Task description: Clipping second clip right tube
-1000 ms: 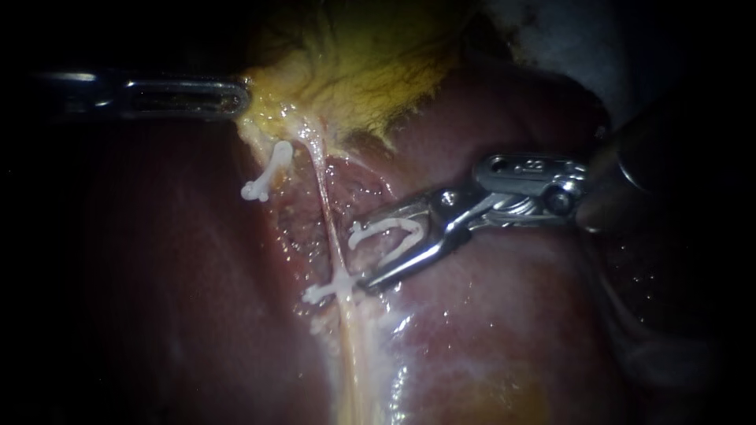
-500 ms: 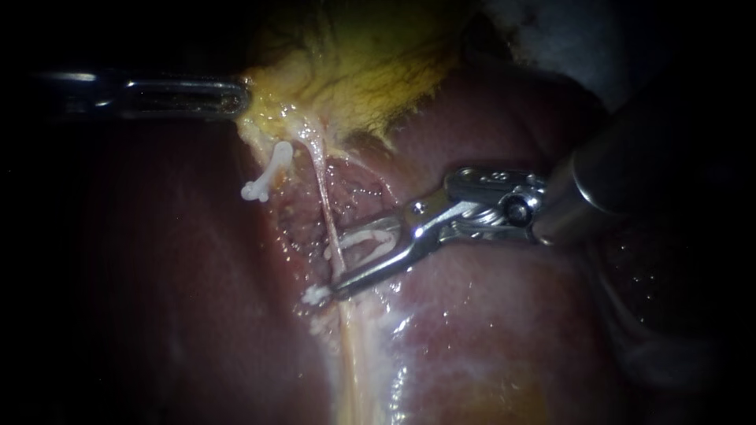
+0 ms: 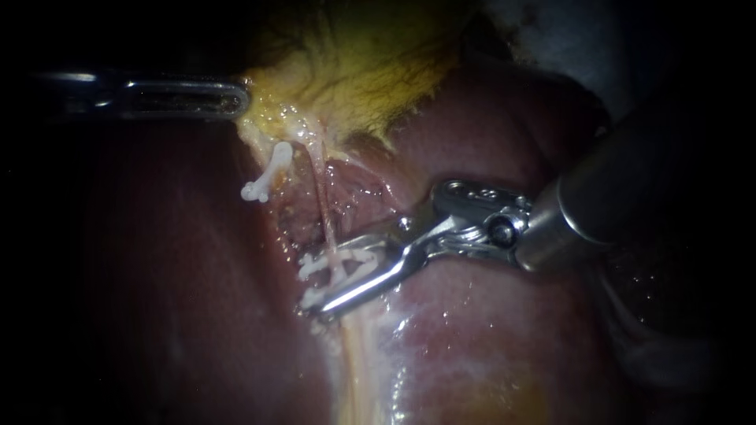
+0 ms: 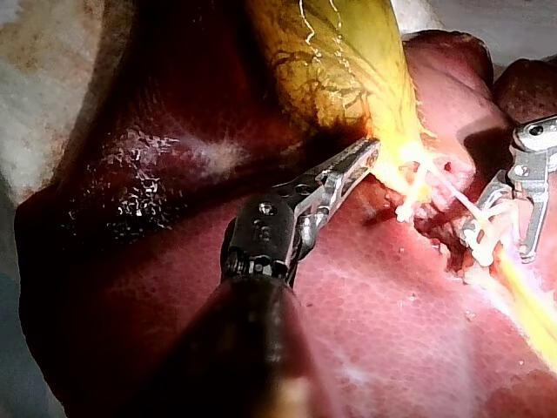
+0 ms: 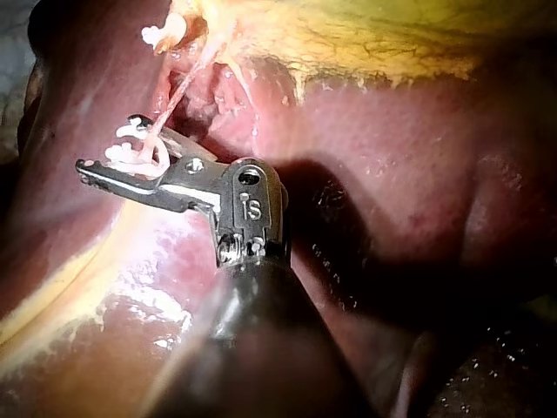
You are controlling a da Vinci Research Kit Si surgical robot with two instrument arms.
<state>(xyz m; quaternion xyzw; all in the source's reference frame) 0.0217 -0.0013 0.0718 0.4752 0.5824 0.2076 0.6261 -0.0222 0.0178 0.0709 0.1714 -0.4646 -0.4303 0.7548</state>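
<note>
While left instrument [image 3: 239,98] pinches gallbladder [image 3: 354,63] edge | right hand [image 3: 327,279] half-open, holding clip [image 3: 356,258] astride right tube [image 3: 321,205]

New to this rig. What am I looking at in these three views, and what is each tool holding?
Two thin robot instruments work on a pig's liver and yellowish gallbladder. The endoscope view is a camera close to the tissue; the two wrist views come from cameras on each arm. The left instrument enters from the left; its tool is shut on the gallbladder's edge. The right instrument holds an open white clip in its tool, straddling a pale tube. A lower clip shows just beneath that tool, and an upper clip sits nearer the gallbladder.
</note>
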